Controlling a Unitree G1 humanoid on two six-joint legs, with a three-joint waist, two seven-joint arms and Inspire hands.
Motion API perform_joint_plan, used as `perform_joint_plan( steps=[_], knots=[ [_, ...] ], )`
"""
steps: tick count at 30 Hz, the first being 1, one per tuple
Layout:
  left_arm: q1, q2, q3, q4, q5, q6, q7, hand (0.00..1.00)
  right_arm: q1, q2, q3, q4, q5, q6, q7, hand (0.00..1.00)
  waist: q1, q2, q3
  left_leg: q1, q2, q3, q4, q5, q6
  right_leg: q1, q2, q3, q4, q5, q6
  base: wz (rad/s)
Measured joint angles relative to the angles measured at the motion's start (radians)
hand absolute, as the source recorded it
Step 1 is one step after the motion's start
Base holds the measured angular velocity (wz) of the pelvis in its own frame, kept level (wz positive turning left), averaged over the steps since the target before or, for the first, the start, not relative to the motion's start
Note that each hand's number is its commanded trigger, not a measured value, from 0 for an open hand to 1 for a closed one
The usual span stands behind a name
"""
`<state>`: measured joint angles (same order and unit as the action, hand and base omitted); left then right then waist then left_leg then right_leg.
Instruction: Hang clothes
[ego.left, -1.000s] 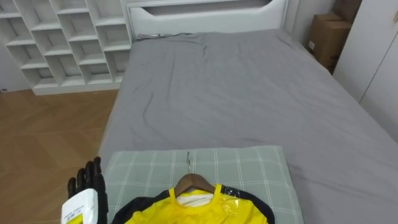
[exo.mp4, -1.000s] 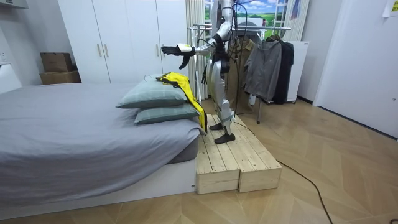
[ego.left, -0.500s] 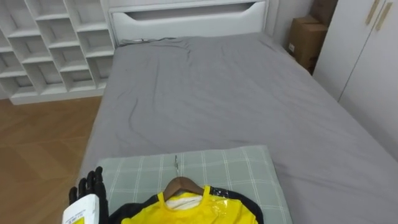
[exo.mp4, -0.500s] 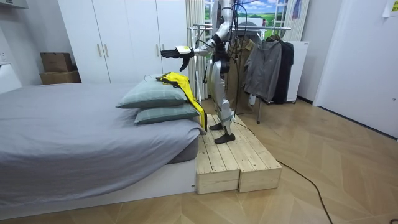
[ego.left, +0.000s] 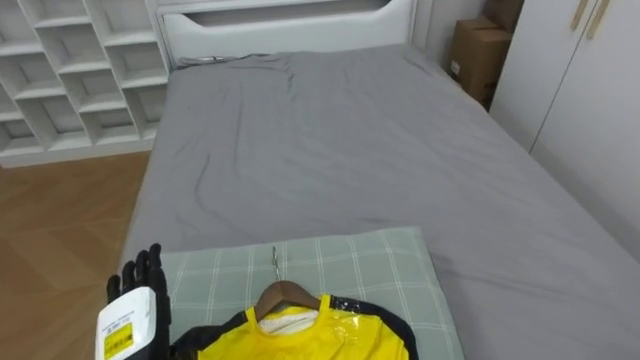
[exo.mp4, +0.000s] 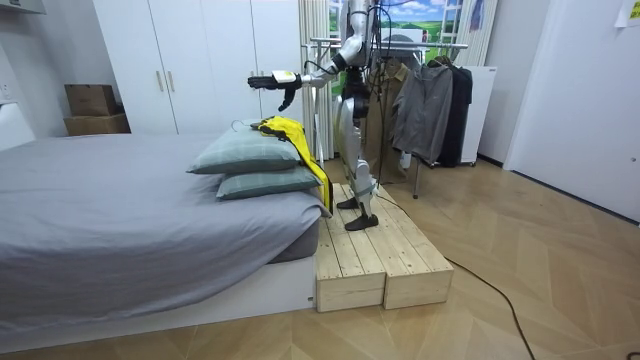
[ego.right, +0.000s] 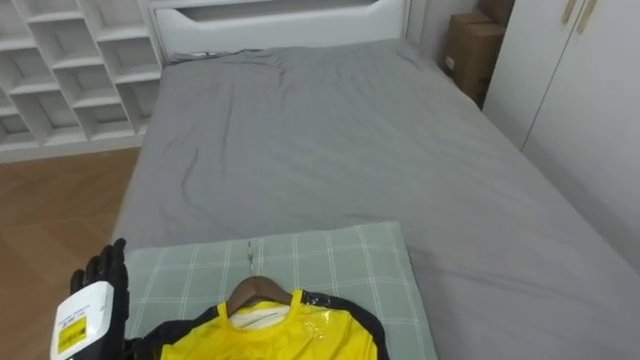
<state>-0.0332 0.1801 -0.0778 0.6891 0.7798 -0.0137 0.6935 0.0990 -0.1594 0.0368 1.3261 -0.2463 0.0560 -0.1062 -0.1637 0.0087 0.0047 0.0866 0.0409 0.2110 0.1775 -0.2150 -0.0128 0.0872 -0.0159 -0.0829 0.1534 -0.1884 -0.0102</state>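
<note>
A yellow shirt (ego.left: 300, 335) with dark trim lies on a wooden hanger (ego.left: 285, 293) on top of a green checked pillow (ego.left: 350, 265). The hanger's metal hook (ego.left: 275, 262) points up the bed. My left hand (ego.left: 138, 300) hovers open at the pillow's left edge, fingers straight, apart from the shirt and holding nothing. In the room view I stand on a wooden platform (exo.mp4: 375, 255) at the bed's end. There the left hand (exo.mp4: 262, 80) reaches out level above the shirt (exo.mp4: 290, 135), which hangs over two stacked pillows (exo.mp4: 245, 165).
The grey bed (ego.left: 330, 150) stretches ahead to a white headboard (ego.left: 290, 15). White shelves (ego.left: 70, 70) stand at the far left, wardrobe doors (ego.left: 590, 90) and a cardboard box (ego.left: 475, 50) on the right. Behind me a clothes rack holds dark jackets (exo.mp4: 430, 100).
My left arm has stretched farther out over the pillows, toward the room view's left. The eye view has shifted as my head moved. The shirt and hanger lie as before.
</note>
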Motion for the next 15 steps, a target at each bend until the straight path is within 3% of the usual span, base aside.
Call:
perform_joint_plan(
  steps=[9, 15],
  knots=[
    [-0.004, 0.0, 0.0, 0.0, -0.002, 0.001, -0.049, 0.0, 0.014, 0.0, -0.021, 0.003, 0.002, 0.011, 0.033, 0.0, -0.006, -0.006, -0.0001, 0.002, 0.0, 0.0, -0.001, 0.0, 0.0, 0.0, 0.001, 0.003, 0.001, 0.0, 0.0, 0.0],
    [-0.004, 0.0, -0.004, 0.001, -0.003, 0.03, -0.102, 0.0, 0.01, 0.0, -0.021, 0.004, -0.002, 0.033, 0.039, 0.0, -0.027, -0.003, -0.0013, 0.003, 0.0, 0.001, 0.0, 0.0, 0.0, 0.001, 0.0, 0.002, 0.002, 0.001, 0.001, 0.0]
  ],
)
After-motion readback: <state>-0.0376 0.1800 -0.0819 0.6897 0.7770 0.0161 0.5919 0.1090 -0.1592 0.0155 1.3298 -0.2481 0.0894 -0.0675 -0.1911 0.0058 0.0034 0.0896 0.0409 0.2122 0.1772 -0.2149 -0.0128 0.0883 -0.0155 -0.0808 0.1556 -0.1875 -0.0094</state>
